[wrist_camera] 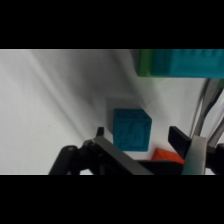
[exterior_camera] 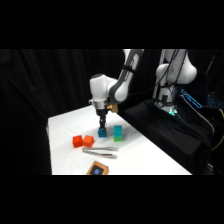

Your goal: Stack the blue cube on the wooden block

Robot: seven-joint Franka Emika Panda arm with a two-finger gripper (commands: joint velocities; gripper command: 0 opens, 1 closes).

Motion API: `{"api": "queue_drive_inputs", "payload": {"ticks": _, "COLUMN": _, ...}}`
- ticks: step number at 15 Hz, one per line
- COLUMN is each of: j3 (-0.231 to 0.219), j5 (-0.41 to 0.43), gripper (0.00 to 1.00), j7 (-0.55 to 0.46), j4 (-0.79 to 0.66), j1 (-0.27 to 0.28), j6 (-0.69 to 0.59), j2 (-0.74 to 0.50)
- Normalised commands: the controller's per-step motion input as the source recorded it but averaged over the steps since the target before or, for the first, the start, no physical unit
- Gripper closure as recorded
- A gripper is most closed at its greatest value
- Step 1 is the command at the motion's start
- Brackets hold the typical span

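Observation:
The blue cube (exterior_camera: 102, 133) rests on the white table (exterior_camera: 150, 155) near its middle. My gripper (exterior_camera: 102, 124) hangs straight down right over it. In the wrist view the blue cube (wrist_camera: 131, 130) sits between the two fingers of my gripper (wrist_camera: 139, 136), which is open. The left fingertip (wrist_camera: 100, 132) is close beside the cube and the right finger (wrist_camera: 179, 139) stands a little apart from it. The wooden block (exterior_camera: 97, 169), flat with a dark bluish top, lies at the table's front edge.
A taller teal-green block (exterior_camera: 118, 132) stands just right of the cube, seen also as the teal-green block (wrist_camera: 185, 62) in the wrist view. A red cube (exterior_camera: 78, 141) and an orange cube (exterior_camera: 88, 140) sit to the left. Metal tongs (exterior_camera: 100, 152) lie between cube and wooden block.

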Motion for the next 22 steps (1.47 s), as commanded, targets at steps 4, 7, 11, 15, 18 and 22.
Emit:
{"api": "queue_drive_inputs", "payload": {"ticks": 4, "j3": 0.071, "j5": 0.108, "gripper": 0.0, "j7": 0.0, "j4": -0.08, "j1": 0.024, "j6": 0.34, "j2": 0.1}}
{"api": "queue_drive_inputs", "payload": {"ticks": 7, "j3": -0.09, "j5": -0.057, "gripper": 0.0, "j7": 0.12, "j4": -0.08, "j1": 0.148, "j6": 0.44, "j2": 0.11}}
{"api": "queue_drive_inputs", "payload": {"ticks": 11, "j3": -0.23, "j5": -0.141, "gripper": 0.27, "j7": 0.21, "j4": -0.11, "j1": 0.251, "j6": 0.44, "j2": 0.07}}
{"api": "queue_drive_inputs", "payload": {"ticks": 15, "j3": -0.308, "j5": -0.119, "gripper": 0.59, "j7": 0.22, "j4": -0.12, "j1": 0.331, "j6": 0.39, "j2": 0.02}}
{"api": "queue_drive_inputs", "payload": {"ticks": 18, "j3": -0.289, "j5": -0.079, "gripper": 0.67, "j7": 0.18, "j4": -0.12, "j1": 0.336, "j6": 0.24, "j2": -0.04}}
{"api": "queue_drive_inputs", "payload": {"ticks": 22, "j3": -0.248, "j5": -0.103, "gripper": 0.74, "j7": 0.14, "j4": -0.19, "j1": 0.303, "j6": 0.0, "j2": -0.26}}
